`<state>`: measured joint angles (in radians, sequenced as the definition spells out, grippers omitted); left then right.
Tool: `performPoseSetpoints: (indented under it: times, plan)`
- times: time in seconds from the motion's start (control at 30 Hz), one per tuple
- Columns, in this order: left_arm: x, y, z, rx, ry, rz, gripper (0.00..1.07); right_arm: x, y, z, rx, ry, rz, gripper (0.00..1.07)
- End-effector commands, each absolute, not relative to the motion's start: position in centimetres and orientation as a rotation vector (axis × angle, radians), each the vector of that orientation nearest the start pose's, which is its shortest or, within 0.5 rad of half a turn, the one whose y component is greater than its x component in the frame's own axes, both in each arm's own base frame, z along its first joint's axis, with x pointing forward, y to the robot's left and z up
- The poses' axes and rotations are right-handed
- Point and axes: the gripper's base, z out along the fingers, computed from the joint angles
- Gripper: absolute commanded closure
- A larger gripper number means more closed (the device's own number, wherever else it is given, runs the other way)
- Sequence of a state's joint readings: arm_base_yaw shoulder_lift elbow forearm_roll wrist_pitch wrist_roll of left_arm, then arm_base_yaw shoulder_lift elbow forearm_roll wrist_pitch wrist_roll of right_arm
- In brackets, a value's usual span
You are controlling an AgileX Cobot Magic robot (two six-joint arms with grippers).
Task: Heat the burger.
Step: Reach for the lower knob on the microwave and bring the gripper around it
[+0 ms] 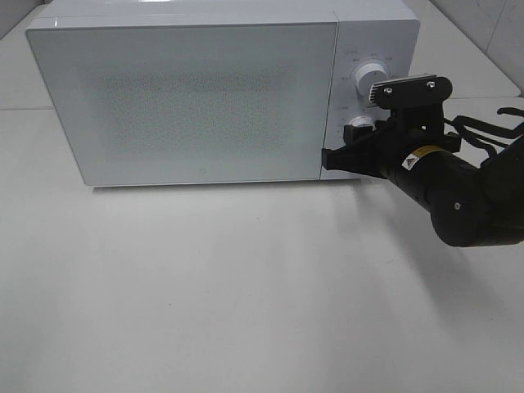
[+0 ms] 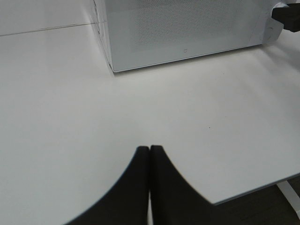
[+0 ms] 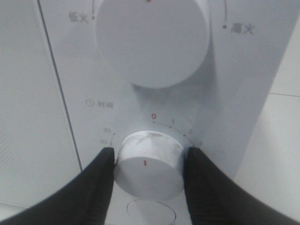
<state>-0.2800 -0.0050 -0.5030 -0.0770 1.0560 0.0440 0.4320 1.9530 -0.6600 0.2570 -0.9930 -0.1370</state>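
The burger does not show in any view. The microwave (image 1: 188, 90) has its door (image 1: 180, 98) shut, and the door is cloudy white, so you cannot see in. My guess is that the burger is inside, but the pictures do not prove it.

A small burger like that is likely light and soft. It would squash if pinched hard, and its layers could slide apart. The bun top looks like the slippery sort, so the best place to take it would be low on both sides, with a gentle squeeze.

The right hand (image 3: 150, 154) is up against the front of the microwave. Its two black fingers (image 3: 101, 178) are part way open, just wide enough to fit round the timer knob (image 3: 149, 171). One finger presses on each side of the knob. The knob is round, hard and smooth, so it needs a firm pinch to turn. The bigger power knob (image 3: 152, 40) just above it is not touched.

The left hand (image 2: 150, 149) is closed tight, finger against finger, with nothing in it. It sits over the white bench (image 2: 56, 93), well apart from the microwave
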Motion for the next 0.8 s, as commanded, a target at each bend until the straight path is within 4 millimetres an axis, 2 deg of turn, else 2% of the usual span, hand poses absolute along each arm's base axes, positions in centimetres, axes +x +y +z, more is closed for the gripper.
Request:
performPoseSetpoints:
  times: [0.03, 0.27, 0.33, 0.4, 0.47, 0.5, 0.6, 0.67, 0.7, 0.73, 0.8]
  plan:
    - [-0.98, -0.40, 27.90, 0.331, 1.976, -0.250, 1.06, 31.73, 12.46, 12.86, -0.228, 1.759, 0.120, 1.07]
    - [-0.98, -0.40, 27.90, 0.331, 1.976, -0.250, 1.06, 31.74, 12.46, 12.89, -0.204, 1.759, 0.140, 1.07]
    - [-0.98, -0.40, 27.90, 0.331, 1.976, -0.250, 1.06, 31.74, 12.44, 12.88, -0.151, 1.766, 0.179, 1.07]
    - [-0.98, -0.40, 27.90, 0.331, 1.976, -0.250, 1.06, 31.77, 12.25, 12.87, 0.041, 1.781, 0.305, 1.07]
    - [-0.98, -0.40, 27.90, 0.331, 1.976, -0.250, 1.06, 31.77, 12.25, 12.87, 0.101, 1.781, 0.354, 1.07]
    - [-0.98, -0.40, 27.90, 0.331, 1.976, -0.250, 1.06, 31.78, 12.27, 12.89, 0.238, 1.776, 0.466, 1.07]
    - [-0.98, -0.40, 27.90, 0.331, 1.976, -0.250, 1.06, 31.78, 12.27, 12.89, 0.311, 1.771, 0.524, 1.07]
    - [-0.98, -0.40, 27.90, 0.331, 1.976, -0.250, 1.06, 31.77, 12.31, 12.91, 0.554, 1.739, 0.722, 1.07]
    - [-0.98, -0.40, 27.90, 0.331, 1.976, -0.250, 1.06, 31.77, 12.31, 12.91, 0.554, 1.739, 0.722, 1.07]
    - [-0.98, -0.40, 27.90, 0.331, 1.976, -0.250, 1.06, 31.78, 12.32, 12.97, 0.672, 1.707, 0.819, 1.07]
    - [-0.98, -0.40, 27.90, 0.331, 1.976, -0.250, 1.06, 31.79, 12.31, 13.03, 0.717, 1.689, 0.858, 1.07]
